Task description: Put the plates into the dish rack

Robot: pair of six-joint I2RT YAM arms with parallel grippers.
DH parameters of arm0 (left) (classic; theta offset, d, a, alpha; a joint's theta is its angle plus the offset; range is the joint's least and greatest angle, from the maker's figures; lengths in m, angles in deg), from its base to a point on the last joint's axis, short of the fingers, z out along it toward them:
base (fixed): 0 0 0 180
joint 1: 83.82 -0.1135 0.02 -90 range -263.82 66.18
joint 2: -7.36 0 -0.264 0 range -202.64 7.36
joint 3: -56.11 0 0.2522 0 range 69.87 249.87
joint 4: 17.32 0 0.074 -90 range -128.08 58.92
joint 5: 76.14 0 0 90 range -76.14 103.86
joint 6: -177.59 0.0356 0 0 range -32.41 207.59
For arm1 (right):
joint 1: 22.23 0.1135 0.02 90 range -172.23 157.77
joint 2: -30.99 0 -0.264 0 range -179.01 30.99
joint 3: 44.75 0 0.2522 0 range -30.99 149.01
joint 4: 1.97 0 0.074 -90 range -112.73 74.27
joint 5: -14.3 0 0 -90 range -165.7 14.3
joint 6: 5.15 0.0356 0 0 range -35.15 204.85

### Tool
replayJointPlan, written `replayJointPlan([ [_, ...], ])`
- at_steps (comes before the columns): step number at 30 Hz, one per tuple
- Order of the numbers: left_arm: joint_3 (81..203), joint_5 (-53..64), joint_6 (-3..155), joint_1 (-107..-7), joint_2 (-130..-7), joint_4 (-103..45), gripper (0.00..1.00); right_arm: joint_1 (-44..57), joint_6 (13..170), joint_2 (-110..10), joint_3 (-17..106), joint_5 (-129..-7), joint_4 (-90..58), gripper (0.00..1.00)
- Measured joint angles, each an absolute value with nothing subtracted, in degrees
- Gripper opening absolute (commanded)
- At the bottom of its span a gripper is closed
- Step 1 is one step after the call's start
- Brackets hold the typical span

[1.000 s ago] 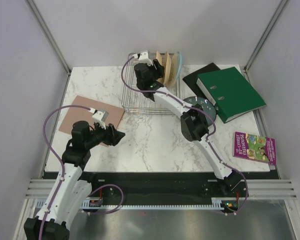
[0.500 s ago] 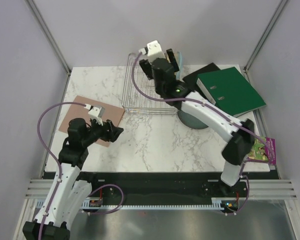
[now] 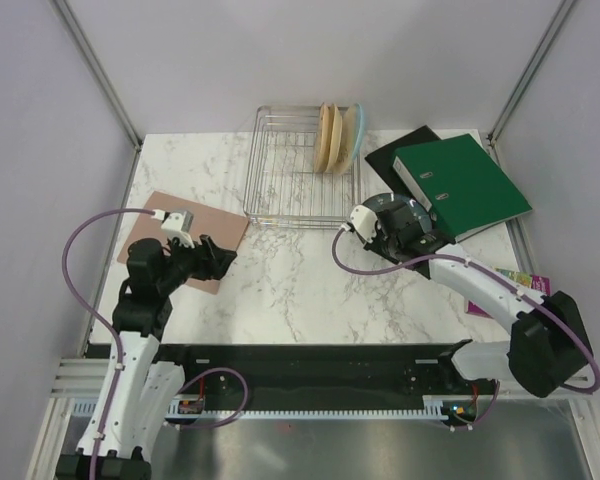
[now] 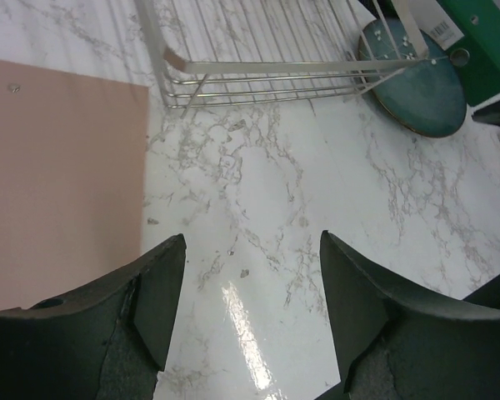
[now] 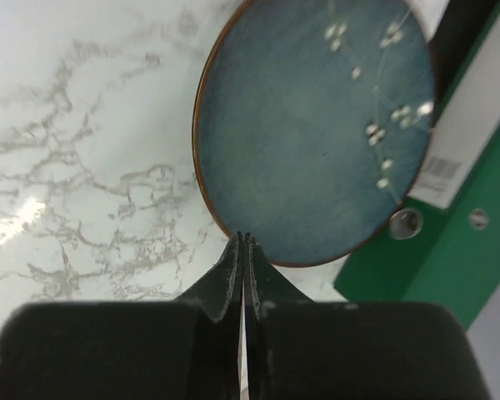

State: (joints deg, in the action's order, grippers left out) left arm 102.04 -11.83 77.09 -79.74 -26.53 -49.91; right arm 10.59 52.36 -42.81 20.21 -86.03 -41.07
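Slate-blue plate (image 5: 317,142) flat, upper right of frame | right gripper (image 5: 244,242) nearer, pressed together, empty, at its lower rim | left gripper (image 4: 252,250) spread, well apart

top camera overlooks the whole counter (image 3: 300,290) from above; both wrist cameras look down close, sharing the dark plate (image 5: 317,133).

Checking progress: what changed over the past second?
The right pincer left the silver wire dish rack, swung back to the dark slate-blue speckled plate and shut, tips at its rim. Three upright plates in the rack stayed; the open left pincer barely shifted.
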Motion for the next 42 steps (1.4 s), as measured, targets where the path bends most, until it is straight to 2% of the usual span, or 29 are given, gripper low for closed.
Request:
replayJointPlan([
  [8,100.33,-13.05,69.92,-84.16,-26.92,-51.47,0.72,3.49,47.27,-53.81,17.48,-79.30,-35.58,0.00],
  [16,100.35,-14.45,68.52,-86.67,-26.90,-51.90,0.71,-0.51,44.19,-62.81,19.46,-77.75,-27.87,0.00],
  [22,100.53,-16.11,68.06,-87.24,-26.23,-52.12,0.71,-1.26,42.46,-61.74,18.15,-75.80,-27.04,0.00],
  [29,101.38,-16.70,67.34,-87.24,-26.29,-52.10,0.72,-1.26,40.51,-56.82,16.25,-72.83,-32.55,0.00],
  [31,101.38,-16.70,67.26,-87.24,-26.29,-52.10,0.72,-1.23,40.23,-56.76,16.23,-72.59,-33.20,0.15],
  [33,101.38,-16.70,67.26,-87.24,-26.29,-52.10,0.72,-1.19,40.67,-56.76,15.95,-72.52,-33.88,0.36],
  [42,101.38,-16.77,67.23,-87.35,-26.23,-52.10,0.72,-1.08,41.61,-49.68,12.91,-72.94,-34.10,0.42],
])
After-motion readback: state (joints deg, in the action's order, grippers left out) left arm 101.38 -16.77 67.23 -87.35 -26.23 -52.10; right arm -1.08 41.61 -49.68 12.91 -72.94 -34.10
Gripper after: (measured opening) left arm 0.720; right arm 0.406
